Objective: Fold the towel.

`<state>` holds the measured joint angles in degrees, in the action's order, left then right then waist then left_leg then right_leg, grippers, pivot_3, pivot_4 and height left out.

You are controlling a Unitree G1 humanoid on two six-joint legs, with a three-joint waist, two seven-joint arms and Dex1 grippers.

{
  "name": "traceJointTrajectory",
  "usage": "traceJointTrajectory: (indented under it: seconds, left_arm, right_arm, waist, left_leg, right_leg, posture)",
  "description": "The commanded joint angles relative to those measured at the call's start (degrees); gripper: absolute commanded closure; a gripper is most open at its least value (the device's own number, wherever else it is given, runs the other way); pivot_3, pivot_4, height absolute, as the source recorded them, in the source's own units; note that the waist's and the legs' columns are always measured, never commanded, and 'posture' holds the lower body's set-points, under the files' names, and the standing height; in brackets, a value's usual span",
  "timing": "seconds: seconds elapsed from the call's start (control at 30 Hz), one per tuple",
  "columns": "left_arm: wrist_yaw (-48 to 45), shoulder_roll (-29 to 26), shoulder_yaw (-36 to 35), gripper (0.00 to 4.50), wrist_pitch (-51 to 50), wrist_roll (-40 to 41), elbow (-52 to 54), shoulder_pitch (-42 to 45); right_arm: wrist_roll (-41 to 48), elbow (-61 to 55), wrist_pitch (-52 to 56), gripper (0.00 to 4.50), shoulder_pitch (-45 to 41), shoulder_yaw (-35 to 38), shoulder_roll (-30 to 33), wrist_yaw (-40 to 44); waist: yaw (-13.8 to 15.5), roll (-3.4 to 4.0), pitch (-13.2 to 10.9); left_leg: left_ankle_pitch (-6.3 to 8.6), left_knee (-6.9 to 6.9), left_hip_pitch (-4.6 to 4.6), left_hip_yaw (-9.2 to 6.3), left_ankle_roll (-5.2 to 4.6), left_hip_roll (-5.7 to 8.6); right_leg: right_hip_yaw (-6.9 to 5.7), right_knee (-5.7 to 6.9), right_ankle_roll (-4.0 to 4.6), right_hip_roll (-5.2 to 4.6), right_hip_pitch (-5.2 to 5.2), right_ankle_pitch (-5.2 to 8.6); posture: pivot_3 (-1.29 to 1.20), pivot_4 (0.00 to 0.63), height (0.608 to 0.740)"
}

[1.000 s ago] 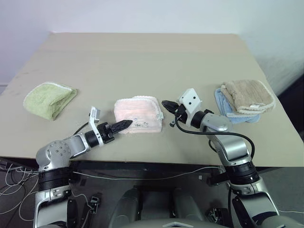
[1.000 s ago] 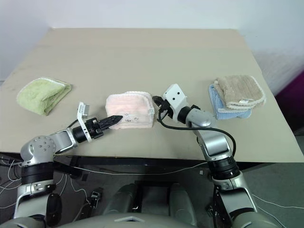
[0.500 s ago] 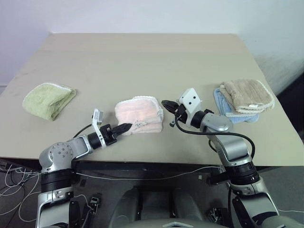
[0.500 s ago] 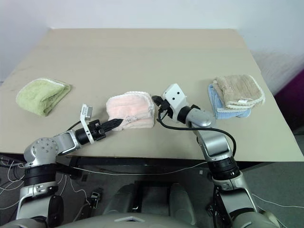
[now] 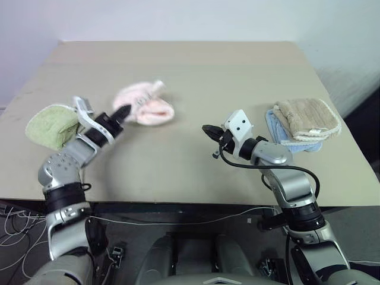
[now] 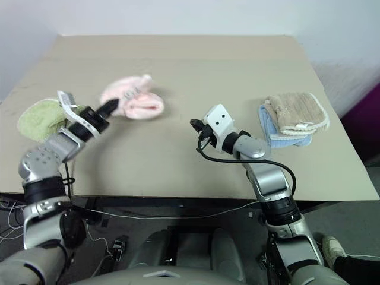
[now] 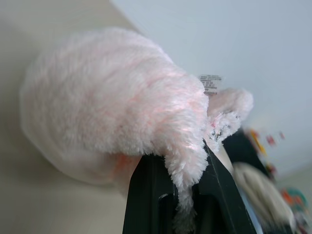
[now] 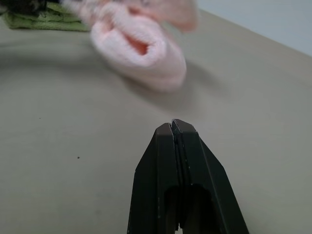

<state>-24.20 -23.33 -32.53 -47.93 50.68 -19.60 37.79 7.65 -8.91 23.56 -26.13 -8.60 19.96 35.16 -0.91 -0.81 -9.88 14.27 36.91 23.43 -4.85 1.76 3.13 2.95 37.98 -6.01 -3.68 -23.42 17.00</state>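
Note:
The towel (image 5: 145,107) is a pale pink bunched cloth, hanging just above the table at the left of centre. My left gripper (image 5: 123,111) is shut on its near edge, and in the left wrist view the fluffy towel (image 7: 107,97) drapes over the pinching black fingers (image 7: 146,195). A small white tag sticks out at its far side. My right gripper (image 5: 208,130) is shut and holds nothing, hovering at mid-table well to the right of the towel. In the right wrist view the right gripper (image 8: 173,124) points toward the towel (image 8: 141,48) across bare table.
A light green folded towel (image 5: 50,123) lies at the left, right beside my left forearm. A beige towel (image 5: 309,119) sits on a blue one (image 5: 278,127) at the right. The tan table (image 5: 196,65) has free room at the back and centre.
My left gripper shut on the towel's near edge, then swung up, left and farther away, carrying the towel off its spot beside the right gripper. The right arm stayed still.

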Motion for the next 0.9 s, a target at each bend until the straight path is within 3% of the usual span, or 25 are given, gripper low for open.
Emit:
traceJointTrajectory:
  seconds: [0.03,0.23,0.43,0.73,0.9]
  left_arm:
    - [0.70,-4.62,-3.65,4.49,7.06,-1.48,-5.36,5.53]
    - [-3.01,-14.31,-8.35,4.49,18.65,-3.38,-16.97,10.83]
    - [-5.80,-20.58,-10.29,4.49,25.13,-6.01,-21.84,6.48]
    - [-2.83,-15.08,-12.88,4.49,20.83,-2.94,-10.72,-9.97]
    - [-0.35,-12.36,-14.90,3.00,18.18,0.00,-4.83,-14.98]
  right_arm:
    - [0.64,-1.57,-0.75,4.50,-1.75,0.83,0.02,-0.01]
    - [0.64,-2.06,-0.79,4.50,-1.33,0.79,-0.03,-0.18]
    - [0.68,-2.59,-0.79,4.50,-0.68,0.92,0.07,-0.29]
    - [0.60,-1.39,-1.81,4.50,-1.50,0.36,0.08,0.63]
    - [0.49,-0.40,-2.37,4.50,-1.94,-0.17,-0.01,1.43]
  waist:
    - [0.00,-0.01,-0.01]
    - [-0.16,-0.04,-0.02]
    - [-0.16,-0.04,-0.02]
    - [0.09,-0.15,0.00]
    - [-0.01,-0.16,0.01]
  left_leg:
    - [0.00,0.00,0.01,-0.01,0.00,0.00]
    - [0.00,-0.03,0.02,0.00,0.00,0.00]
    - [0.00,-0.04,0.02,0.00,0.00,0.00]
    - [0.01,-0.03,0.05,-0.04,-0.02,0.00]
    - [0.01,-0.04,0.05,-0.03,-0.01,-0.03]
  right_leg:
    - [0.00,0.00,0.00,0.01,-0.01,0.00]
    - [0.00,-0.01,0.00,0.01,-0.04,0.00]
    - [0.01,-0.01,0.00,-0.02,-0.04,0.00]
    - [-0.01,0.00,0.00,-0.13,-0.03,0.00]
    - [0.01,0.00,0.00,-0.12,-0.05,0.00]
  posture:
    - [0.00,0.150,0.740]
    - [0.00,0.150,0.740]
    - [0.00,0.150,0.740]
    - [0.00,0.150,0.740]
    - [0.00,0.150,0.740]
